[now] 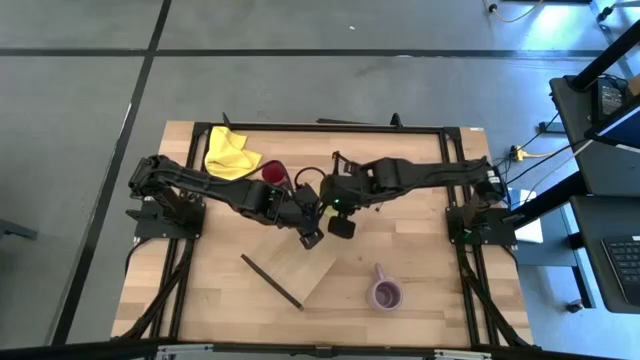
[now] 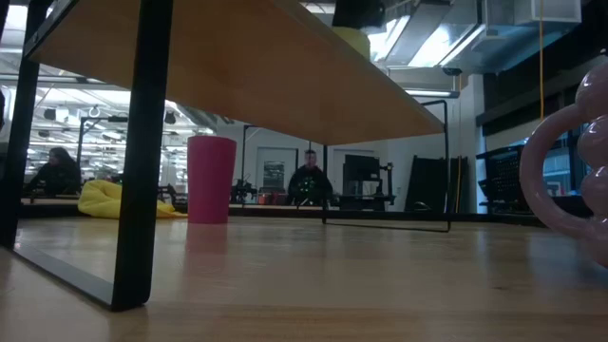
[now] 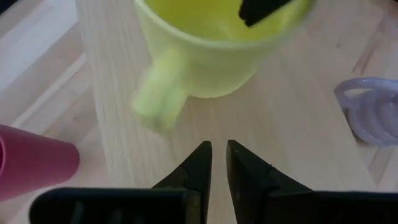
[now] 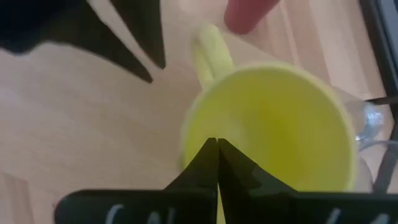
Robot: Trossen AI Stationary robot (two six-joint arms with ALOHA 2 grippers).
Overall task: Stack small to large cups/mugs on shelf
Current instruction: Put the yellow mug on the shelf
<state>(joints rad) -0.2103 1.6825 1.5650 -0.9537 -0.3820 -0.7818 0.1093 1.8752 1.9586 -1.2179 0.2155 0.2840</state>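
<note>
The lime-yellow handled mug (image 4: 273,124) is upright over the light-wood shelf board (image 1: 300,262); I cannot tell whether it rests on the board. My right gripper (image 4: 217,149) is shut on its rim. My left gripper (image 3: 217,152) is just short of the mug's handle (image 3: 158,99), empty, its fingers a narrow gap apart. The dark red tumbler (image 1: 273,172) stands on its base on the table beside the yellow cloth (image 1: 230,152). The lilac mug (image 1: 385,293) stands on the table to the near right. In the high view the arms hide the yellow mug. My right gripper pinches the yellow mug's wall at the rim (image 4: 202,134), one finger inside and one outside, on the side away from the handle. The fingers come from above, slanting down. The mug stays upright, mouth up, over the shelf board.
In the low view the shelf (image 2: 285,66) stands raised on thin dark end frames (image 2: 142,190), with open space beneath. The red tumbler (image 2: 211,179), the yellow cloth (image 2: 119,199) and the lilac mug (image 2: 570,171) sit around it. People sit in the room behind.
</note>
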